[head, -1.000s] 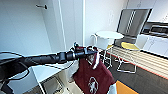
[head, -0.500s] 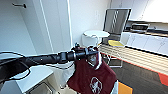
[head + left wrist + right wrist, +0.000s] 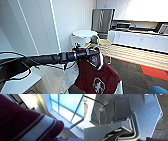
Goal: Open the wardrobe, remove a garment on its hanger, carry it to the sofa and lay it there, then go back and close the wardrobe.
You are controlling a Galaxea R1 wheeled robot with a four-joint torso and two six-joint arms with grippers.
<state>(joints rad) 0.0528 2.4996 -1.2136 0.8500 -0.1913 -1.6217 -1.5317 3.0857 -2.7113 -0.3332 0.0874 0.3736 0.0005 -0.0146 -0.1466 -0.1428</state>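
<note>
In the head view my left arm reaches in to the middle, and my left gripper (image 3: 94, 53) is shut on the white hanger (image 3: 98, 40). The garment (image 3: 96, 77), a dark red jacket with a white crest and white sleeves, hangs from it below the arm. The left wrist view has the garment's striped red-and-white band (image 3: 37, 125) up close, with a thin white bar of the hanger (image 3: 76, 124) in front of a window. A bright blue corner of the sofa (image 3: 158, 90) shows at the lower right. Tall white panels (image 3: 37, 27) stand close on my left; I cannot tell whether they are the wardrobe.
A round white table (image 3: 83, 33) and a yellow chair (image 3: 104, 42) stand ahead, before a steel fridge (image 3: 102, 20). White kitchen counters (image 3: 140, 38) run along the right. Dark carpet with an orange strip (image 3: 155, 71) lies to the right. A white ledge (image 3: 20, 85) sits at lower left.
The whole head view has shifted: fridge, table and counters slid left, so the camera has turned right. The jacket stays hanging from the left gripper.
</note>
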